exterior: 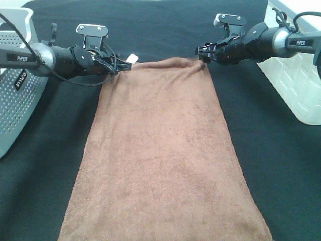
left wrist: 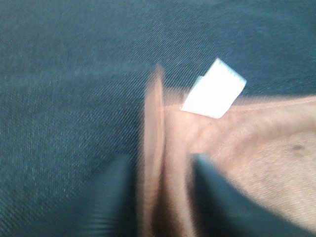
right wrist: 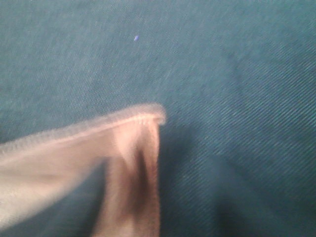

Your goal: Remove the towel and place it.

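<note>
My left claw (exterior: 120, 66) at towel (exterior: 163, 160) far left corner by white tag (exterior: 132, 58), fingers (left wrist: 224, 197) parted either side of raised edge; grip unclear. My right claw (exterior: 201, 52) at far right corner, state unclear. Towel flat along black table (exterior: 281, 165), baskets (exterior: 20, 85) at sides

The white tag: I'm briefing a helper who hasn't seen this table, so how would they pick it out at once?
Start from the black table cloth and the long brown towel spread down its middle. Follow the towel to its far short edge, then to the corner beside the left gripper. The white tag sticks up there, a small bright rectangle, the only white spot on the brown plush.
</note>
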`<state>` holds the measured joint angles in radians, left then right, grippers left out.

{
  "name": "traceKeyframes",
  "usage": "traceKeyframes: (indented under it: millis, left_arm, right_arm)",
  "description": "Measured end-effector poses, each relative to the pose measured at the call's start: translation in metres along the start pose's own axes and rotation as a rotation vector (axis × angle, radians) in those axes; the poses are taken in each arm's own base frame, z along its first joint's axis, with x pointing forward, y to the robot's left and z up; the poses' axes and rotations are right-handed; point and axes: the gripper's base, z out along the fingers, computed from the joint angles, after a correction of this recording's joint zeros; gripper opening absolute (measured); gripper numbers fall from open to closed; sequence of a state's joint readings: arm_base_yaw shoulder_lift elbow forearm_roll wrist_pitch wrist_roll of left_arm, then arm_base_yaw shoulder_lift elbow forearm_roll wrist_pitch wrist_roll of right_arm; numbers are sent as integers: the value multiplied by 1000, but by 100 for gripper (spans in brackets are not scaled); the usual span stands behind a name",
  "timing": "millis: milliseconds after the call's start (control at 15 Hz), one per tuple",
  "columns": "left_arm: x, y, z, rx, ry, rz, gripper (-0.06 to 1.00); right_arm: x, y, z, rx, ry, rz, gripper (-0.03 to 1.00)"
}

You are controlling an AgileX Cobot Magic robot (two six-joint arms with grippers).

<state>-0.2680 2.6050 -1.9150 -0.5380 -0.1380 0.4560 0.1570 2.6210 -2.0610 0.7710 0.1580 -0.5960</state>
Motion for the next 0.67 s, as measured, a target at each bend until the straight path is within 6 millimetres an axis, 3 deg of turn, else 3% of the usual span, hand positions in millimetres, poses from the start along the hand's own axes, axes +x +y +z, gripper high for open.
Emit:
traceKeyframes:
  millis: [133,200,467,667]
  left_arm:
    - [3,1,1,-2,4,-10,75]
    - [2,2,1,-8,-5,-12,78]
    - [-1,2,1,-8,-10,-12,80]
    - [-25,-2,-14,43,25,-14,80]
  right_arm:
    - [0,0,0,0,0,0,75]
    - [0,0,0,-1,1,0,75]
    - [2,2,-2,-28,40,0,76]
    - [-18,18,-25,-117,98,-28,76]
